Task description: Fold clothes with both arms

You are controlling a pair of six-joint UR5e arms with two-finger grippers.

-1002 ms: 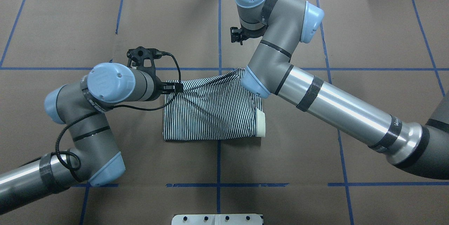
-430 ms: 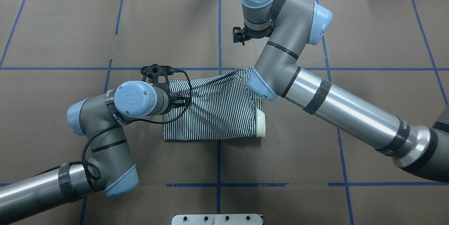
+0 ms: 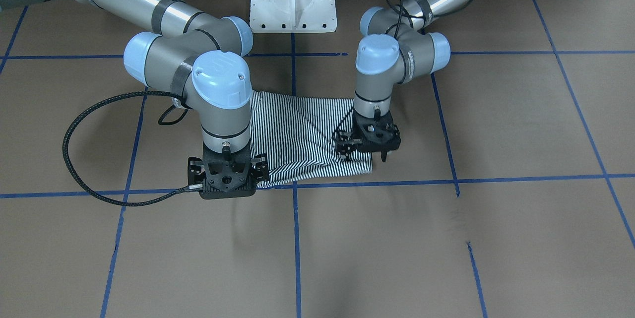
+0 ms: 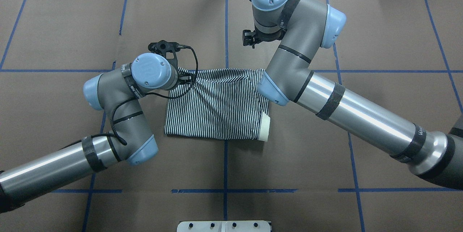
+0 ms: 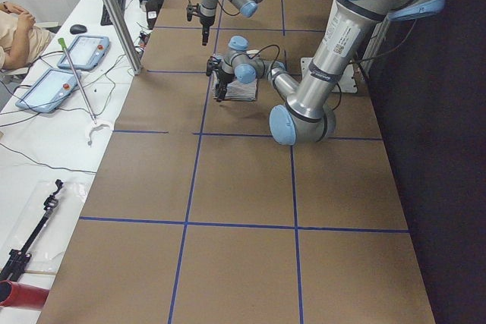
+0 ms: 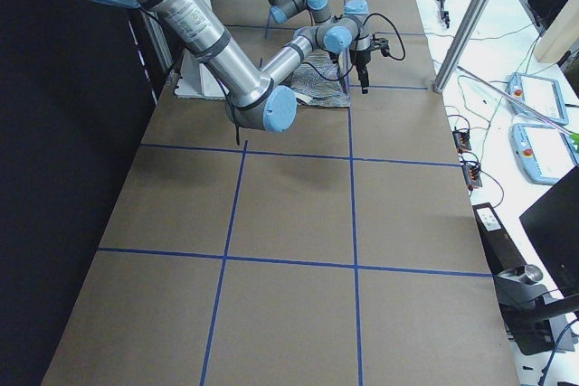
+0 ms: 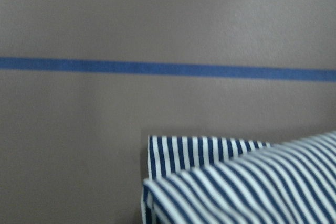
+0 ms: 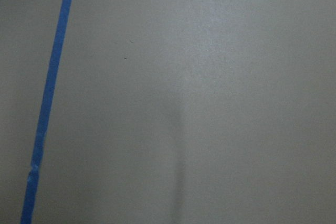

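Brown-paper tabletop (image 4: 325, 152) gridded with blue tape (image 4: 224, 190), with a striped polo shirt (image 4: 217, 109) folded into a rough rectangle at its centre, white collar (image 4: 266, 130) toward the robot's right. Low at the shirt's far left corner, the left gripper (image 4: 185, 78); high over bare paper beyond the far edge, the right gripper (image 4: 249, 40). Fingers of the left spread; of the right, spread or pinching: cannot tell. Alongside, a white bench (image 5: 45, 134) with control tablets (image 5: 81, 51) and a person's arm (image 5: 15, 32).
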